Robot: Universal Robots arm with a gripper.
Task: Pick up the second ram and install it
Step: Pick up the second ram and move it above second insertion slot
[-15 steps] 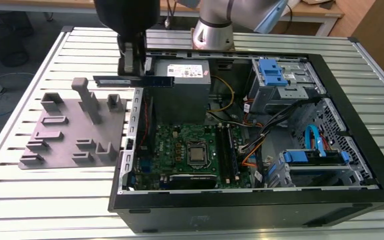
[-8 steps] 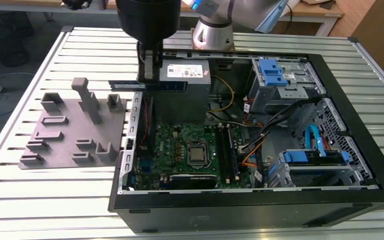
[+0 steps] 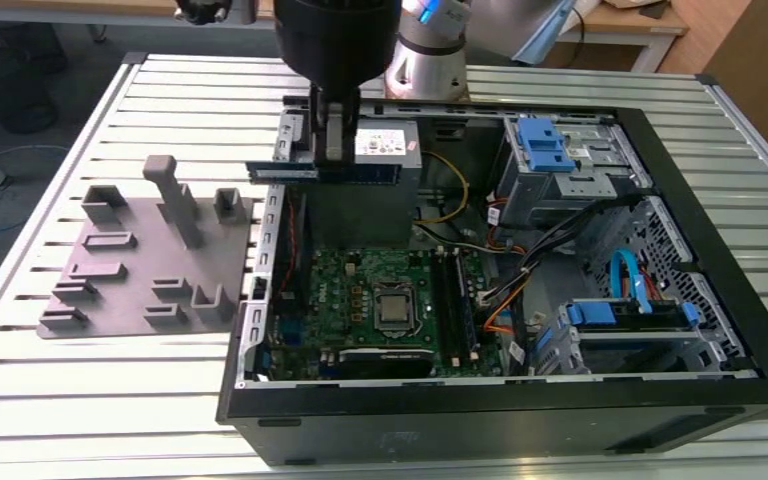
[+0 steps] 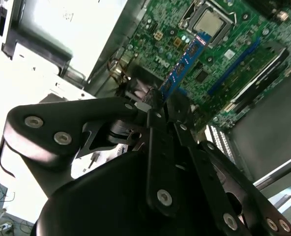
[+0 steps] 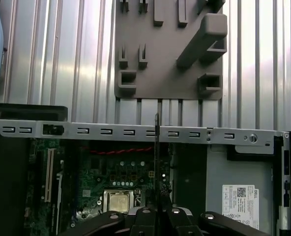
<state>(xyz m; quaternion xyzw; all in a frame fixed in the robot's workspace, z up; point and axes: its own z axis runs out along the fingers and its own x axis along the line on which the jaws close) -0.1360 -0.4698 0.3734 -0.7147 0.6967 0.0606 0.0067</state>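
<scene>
The second ram (image 3: pixel 357 173) is a thin blue-green stick, held level above the rear of the open computer case (image 3: pixel 704 190). My gripper (image 3: pixel 335 152) is shut on it from above. In the second wrist view the second ram (image 4: pixel 186 61) sticks out past the gripper (image 4: pixel 153 102) over the green motherboard (image 4: pixel 234 29). The first wrist view shows the second ram (image 5: pixel 157 157) edge-on as a thin dark line rising from the gripper (image 5: pixel 157 212). The motherboard (image 3: pixel 357 285) lies below, with long black slots (image 3: pixel 454 300) to the exterior view's right of the processor socket (image 3: pixel 394 310).
A grey fixture plate (image 3: pixel 144 265) with upright posts lies on the ribbed table at the exterior view's left of the case. Inside the case are a power supply (image 3: pixel 387 143), blue-tabbed drive cages (image 3: pixel 558 160) and loose cables (image 3: pixel 544 250). The case's metal rail (image 5: pixel 135 132) crosses below the ram.
</scene>
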